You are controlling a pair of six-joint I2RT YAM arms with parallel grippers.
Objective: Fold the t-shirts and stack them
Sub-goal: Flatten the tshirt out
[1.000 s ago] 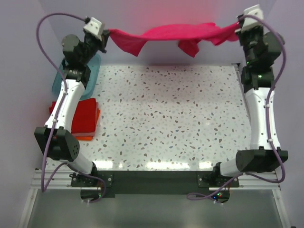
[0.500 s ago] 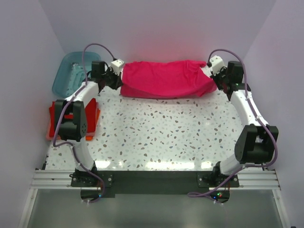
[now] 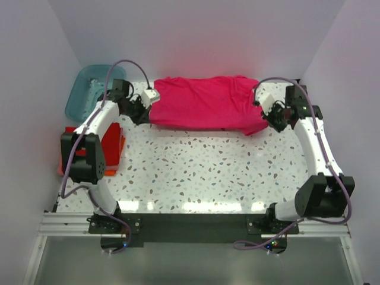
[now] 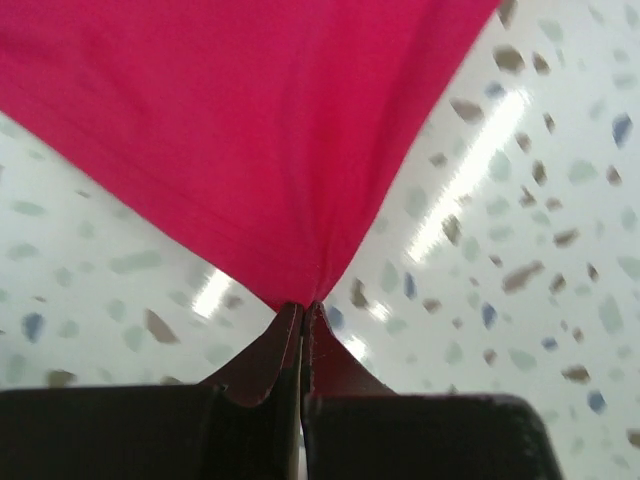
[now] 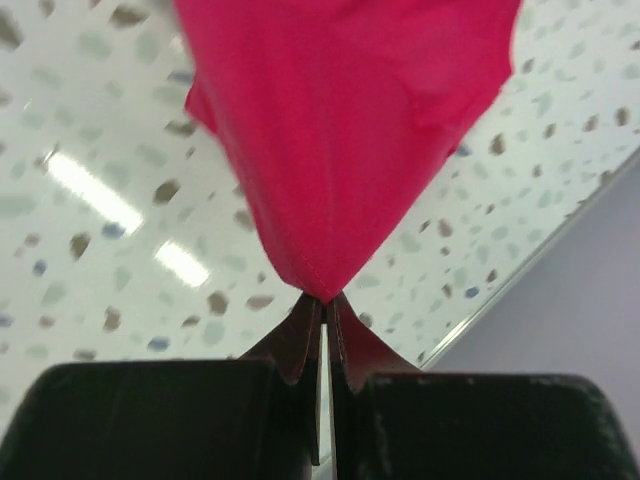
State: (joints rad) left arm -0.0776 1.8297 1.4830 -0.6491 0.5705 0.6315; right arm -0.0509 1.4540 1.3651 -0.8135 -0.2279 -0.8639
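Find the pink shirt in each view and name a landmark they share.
Top external: pink shirt spread along the far middle of the speckled table.
Left wrist: upper left, corner pinched in the left gripper.
Right wrist: upper centre, tapering into the right gripper.
Shared landmark: the speckled table under it.

Magenta t-shirt (image 3: 205,102), speckled white table (image 3: 208,169) (teal tub (image 3: 83,95))
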